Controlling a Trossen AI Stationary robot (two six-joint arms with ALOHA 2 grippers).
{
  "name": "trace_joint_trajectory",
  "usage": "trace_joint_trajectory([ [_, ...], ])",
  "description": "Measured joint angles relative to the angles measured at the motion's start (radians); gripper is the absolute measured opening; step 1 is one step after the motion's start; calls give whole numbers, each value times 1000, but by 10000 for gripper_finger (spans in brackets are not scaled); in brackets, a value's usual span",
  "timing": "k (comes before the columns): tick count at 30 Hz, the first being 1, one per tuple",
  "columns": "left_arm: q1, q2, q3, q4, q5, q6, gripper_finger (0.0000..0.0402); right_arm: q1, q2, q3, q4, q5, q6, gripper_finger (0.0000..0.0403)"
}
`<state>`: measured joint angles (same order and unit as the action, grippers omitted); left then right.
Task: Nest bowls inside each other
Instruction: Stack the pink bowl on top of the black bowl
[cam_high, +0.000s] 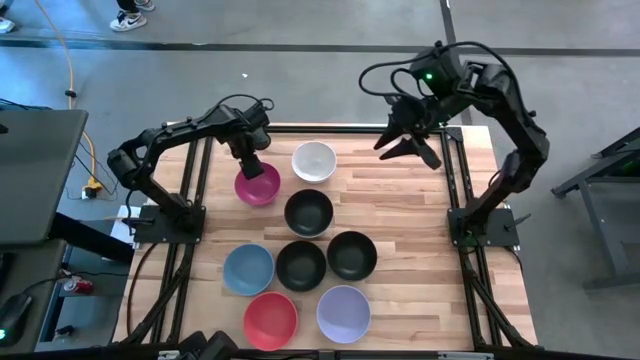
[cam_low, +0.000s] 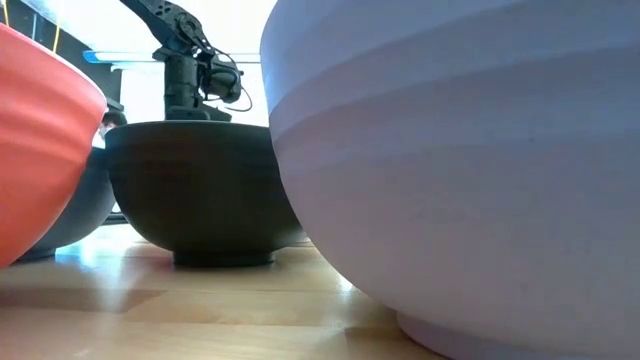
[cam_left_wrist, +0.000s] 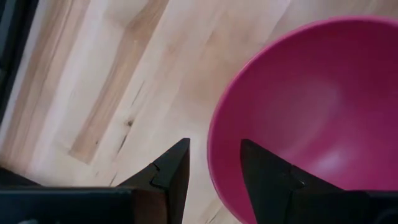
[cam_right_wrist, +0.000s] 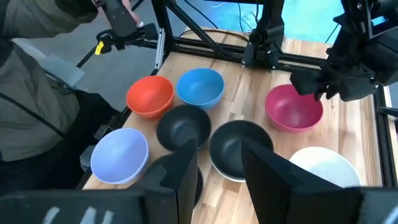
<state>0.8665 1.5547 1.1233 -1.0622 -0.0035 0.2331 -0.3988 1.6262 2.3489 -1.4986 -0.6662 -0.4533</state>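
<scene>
Eight bowls sit upright on the wooden table: magenta, white, three black, blue, red and lavender. Only one white bowl shows. My left gripper is open and low at the magenta bowl's far-left rim, with one finger inside the bowl and one outside. My right gripper is open and raised over the table's far right part, touching nothing. In the low view the red bowl, a black bowl and the lavender bowl fill the foreground. My left gripper comes from above, pointing down, astride the magenta bowl's rim. One finger stands inside the bowl and the other outside over the wood. A gap shows beside the outer finger. Whether the inner finger touches the wall, I cannot tell.
The bowls crowd the table's middle and near part. Bare wood lies along the right side and at the far left corner. Dark frame rails edge the table. A person sits beside the table in the right wrist view.
</scene>
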Motion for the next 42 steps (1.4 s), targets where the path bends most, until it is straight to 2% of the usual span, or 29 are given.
trace_joint_trajectory([
  [12, -1, 2, 0, 8, 19, -21, 131, 0, -6, -36, 13, 0, 8, 119],
  [24, -2, 3, 0, 1, -7, -21, 131, 0, -6, -56, 23, -1, 10, 119],
  [33, -5, 3, -2, -22, -4, -21, 131, 1, -6, -56, 39, -45, 11, 119],
  [42, -5, 4, -71, 18, 16, -6, 131, 1, -6, -56, 49, -45, 27, 119],
])
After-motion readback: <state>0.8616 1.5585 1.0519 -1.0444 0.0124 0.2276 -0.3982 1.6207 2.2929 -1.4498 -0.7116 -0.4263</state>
